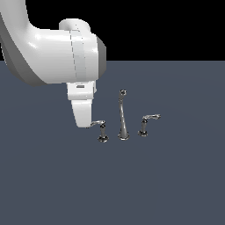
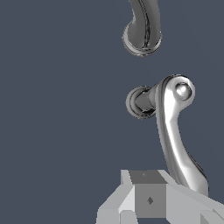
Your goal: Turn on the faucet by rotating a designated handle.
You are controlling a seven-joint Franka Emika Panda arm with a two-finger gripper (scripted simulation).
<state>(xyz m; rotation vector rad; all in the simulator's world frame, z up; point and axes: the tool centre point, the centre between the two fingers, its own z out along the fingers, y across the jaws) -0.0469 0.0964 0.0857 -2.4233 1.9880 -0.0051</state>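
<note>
Now the gripper (image 1: pixel 86 124) sits at the tip of the handle (image 1: pixel 100 128), left of the spout (image 1: pixel 123 117) in the exterior view, finger spread unreadable; next likely a sideways push to rotate it.

A flat, dark slate-blue floor (image 1: pixel 176 184) fills the lower part of the exterior view and runs back to a straight horizon, where it meets a plain black backdrop (image 1: pixel 167 26). In the wrist view the same matte blue-grey surface (image 2: pixel 57 109) spreads evenly, without marks or seams.
</note>
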